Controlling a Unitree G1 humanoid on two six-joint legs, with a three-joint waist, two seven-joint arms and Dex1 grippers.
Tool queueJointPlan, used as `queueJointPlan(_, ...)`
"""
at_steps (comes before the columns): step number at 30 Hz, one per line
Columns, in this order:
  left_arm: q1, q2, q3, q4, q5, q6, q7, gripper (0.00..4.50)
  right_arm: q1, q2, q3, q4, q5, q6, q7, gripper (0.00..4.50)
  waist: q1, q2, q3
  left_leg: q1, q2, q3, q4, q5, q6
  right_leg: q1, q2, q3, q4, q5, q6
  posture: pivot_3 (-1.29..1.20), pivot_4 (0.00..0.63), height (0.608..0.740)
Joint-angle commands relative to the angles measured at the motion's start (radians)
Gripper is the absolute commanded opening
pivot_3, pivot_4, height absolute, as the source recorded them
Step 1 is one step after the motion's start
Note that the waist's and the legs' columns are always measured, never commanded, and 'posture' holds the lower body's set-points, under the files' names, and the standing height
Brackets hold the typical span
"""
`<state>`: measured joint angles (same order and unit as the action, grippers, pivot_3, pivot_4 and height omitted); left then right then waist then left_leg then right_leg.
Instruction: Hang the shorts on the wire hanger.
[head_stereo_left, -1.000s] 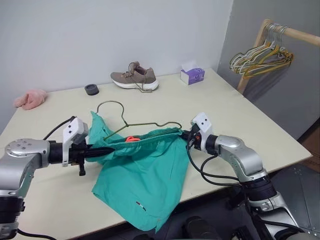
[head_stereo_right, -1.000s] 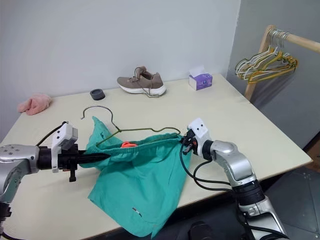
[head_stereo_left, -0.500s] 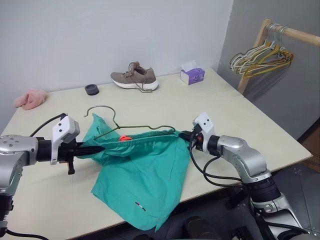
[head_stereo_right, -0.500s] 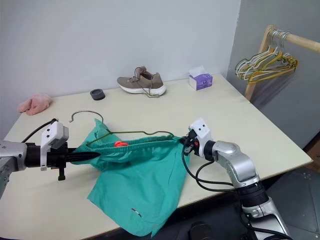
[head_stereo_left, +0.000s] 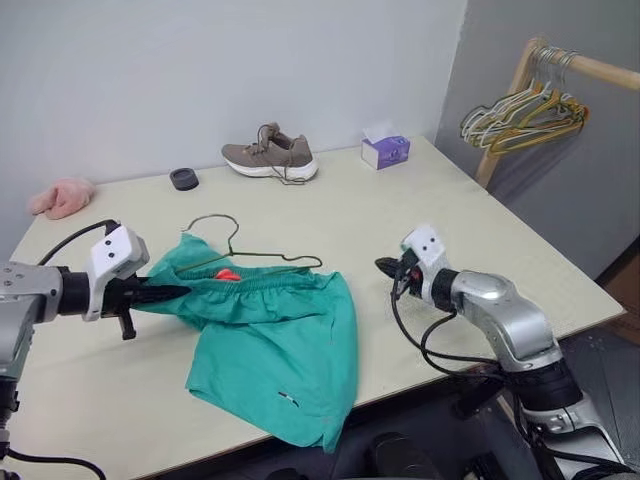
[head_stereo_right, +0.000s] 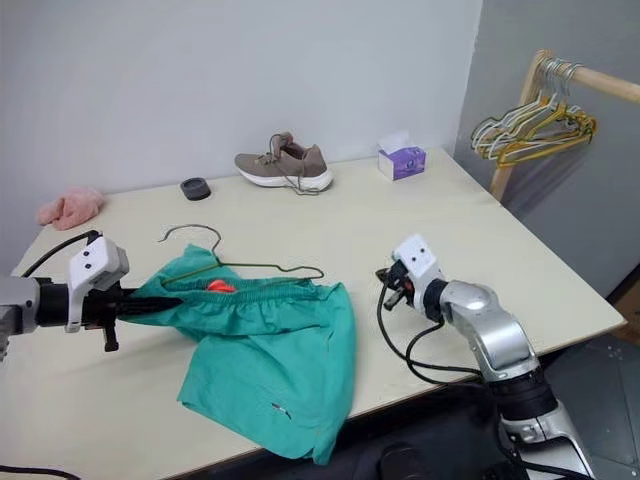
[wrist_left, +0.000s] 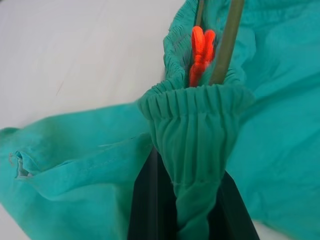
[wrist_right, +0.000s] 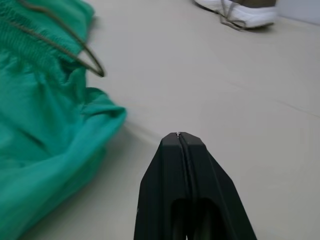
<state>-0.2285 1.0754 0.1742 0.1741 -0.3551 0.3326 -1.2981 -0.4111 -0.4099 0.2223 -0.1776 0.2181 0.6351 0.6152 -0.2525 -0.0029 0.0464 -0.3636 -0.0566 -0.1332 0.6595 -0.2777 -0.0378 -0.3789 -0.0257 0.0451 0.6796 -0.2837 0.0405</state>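
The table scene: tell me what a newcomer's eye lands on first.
The teal shorts stand out, sprawled across the table's near side with one leg drooping over the front edge. The left gripper pinches their gathered waistband, with the wire hanger lying along that band and its hook pointing toward the far wall. The right gripper sits shut and empty beside the shorts.

On my left eye view, the left gripper (head_stereo_left: 172, 292) at mid-left is clamped on the waistband end of the shorts (head_stereo_left: 275, 350), which spread toward lower centre. The wire hanger (head_stereo_left: 245, 254) lies along their upper edge. My right gripper (head_stereo_left: 384, 266) sits right of centre, apart from the fabric.
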Motion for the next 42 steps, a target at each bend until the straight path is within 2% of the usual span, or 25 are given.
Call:
queueJointPlan(1,-0.044,-0.018,0.051,-0.029,-0.064,0.044,0.010,0.00,-0.025,0.002,0.021,-0.060,-0.018,-0.039,0.014,0.99,0.000,0.000,0.000,0.000,0.000,0.000,0.000,0.000,0.000,0.000,0.000,0.000,0.000,0.000,0.000,-0.29,0.000,0.740)
queueJointPlan(11,-0.083,-0.023,0.070,-0.042,-0.108,0.102,0.025,0.00,-0.132,0.060,0.104,0.053,-0.098,-0.094,0.019,4.49,-0.001,-0.001,-0.001,0.000,0.000,0.000,0.000,0.000,0.000,0.000,0.000,0.000,0.000,0.000,0.000,-0.28,0.000,0.740)
queueJointPlan(18,-0.082,-0.026,0.070,-0.056,-0.116,0.107,0.034,0.00,-0.193,0.145,0.164,0.185,-0.120,-0.121,0.052,4.49,-0.002,-0.001,-0.001,0.000,0.000,-0.001,0.000,0.000,0.000,0.000,0.000,0.000,0.001,0.003,-0.004,-0.27,0.000,0.740)
queueJointPlan(25,-0.076,-0.027,0.072,-0.064,-0.121,0.107,0.037,0.00,-0.245,0.239,0.147,0.330,-0.129,-0.152,0.035,4.49,-0.003,-0.001,-0.001,0.000,0.000,-0.001,0.000,0.000,0.000,-0.001,0.000,0.000,0.001,0.003,-0.005,-0.27,0.000,0.740)
queueJointPlan(28,-0.076,-0.028,0.071,-0.067,-0.122,0.108,0.037,0.00,-0.258,0.268,0.136,0.381,-0.135,-0.171,0.011,3.91,-0.004,-0.001,-0.001,0.000,0.000,-0.001,0.000,0.000,0.000,-0.002,0.000,0.000,0.001,0.003,-0.006,-0.26,0.000,0.740)
queueJointPlan(29,-0.076,-0.029,0.071,-0.067,-0.122,0.108,0.037,0.00,-0.259,0.273,0.135,0.391,-0.138,-0.176,0.008,3.59,-0.004,-0.001,-0.001,0.000,0.000,-0.001,0.000,0.000,0.000,-0.002,0.000,0.000,0.001,0.003,-0.006,-0.26,0.000,0.740)
queueJointPlan(39,-0.069,-0.035,0.072,-0.082,-0.132,0.120,0.041,0.00,-0.240,0.286,0.106,0.416,-0.157,-0.228,-0.035,0.02,-0.006,-0.001,-0.001,0.000,-0.001,-0.001,0.000,0.000,0.000,-0.005,0.000,0.000,0.002,0.003,-0.006,-0.27,0.000,0.740)
queueJointPlan(42,-0.057,-0.029,0.078,-0.091,-0.141,0.132,0.034,0.00,-0.241,0.271,0.077,0.422,-0.155,-0.237,-0.043,0.02,-0.007,-0.001,-0.001,0.000,-0.001,-0.001,0.000,0.000,0.000,-0.005,0.000,0.000,0.002,0.003,-0.006,-0.27,0.000,0.740)
